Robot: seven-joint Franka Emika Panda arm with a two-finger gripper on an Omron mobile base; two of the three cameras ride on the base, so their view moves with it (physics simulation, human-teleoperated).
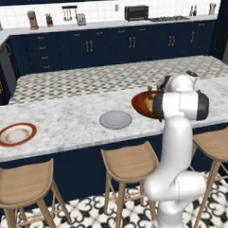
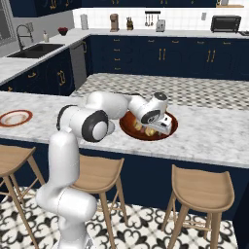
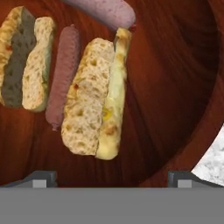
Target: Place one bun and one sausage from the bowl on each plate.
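Gripper (image 3: 111, 178) wide open, holding nothing, over bowl (image 3: 175, 87) w/ two buns (image 3: 94, 111) & two sausages (image 3: 63, 74).

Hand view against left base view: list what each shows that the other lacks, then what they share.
Hand view alone: two split buns and, a dark sausage between them, a paler sausage above, and the open gripper over them. Left base view alone: the grey plate, the red-rimmed plate, and three stools. Both share the orange-red bowl and the marble counter.
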